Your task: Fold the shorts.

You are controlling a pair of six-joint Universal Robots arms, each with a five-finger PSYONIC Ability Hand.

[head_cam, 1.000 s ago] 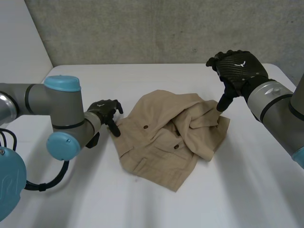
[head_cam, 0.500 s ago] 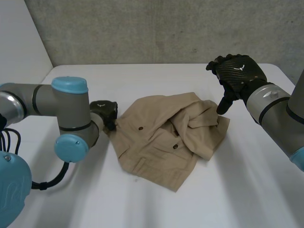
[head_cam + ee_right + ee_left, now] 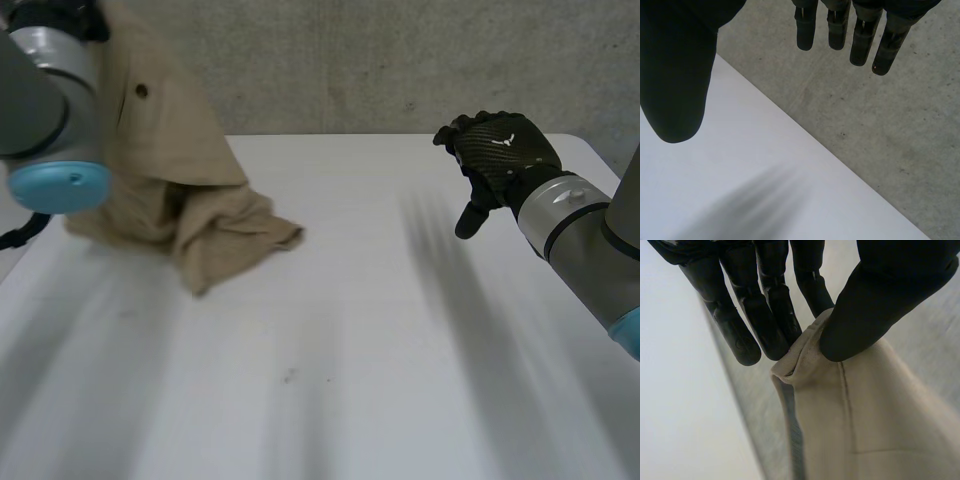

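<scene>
The tan shorts [image 3: 190, 190] hang at the far left of the head view, lifted high, with their lower bunch trailing on the white table [image 3: 340, 330]. My left hand [image 3: 875, 315] pinches an edge of the shorts [image 3: 855, 420] between its thumb and fingers. That arm [image 3: 50, 100] is raised in front of the cloth. My right hand [image 3: 497, 150] hovers above the table's right side, fingers straight, nothing in it. In the right wrist view the right hand [image 3: 675, 65] is spread over bare table and wall.
A grey concrete wall [image 3: 400, 60] runs behind the table's far edge. The table's right edge lies close under my right arm [image 3: 590, 240].
My left hand closed on the shorts' left edge and swept them up and to the left, off the middle of the table. The right hand has stayed in place.
</scene>
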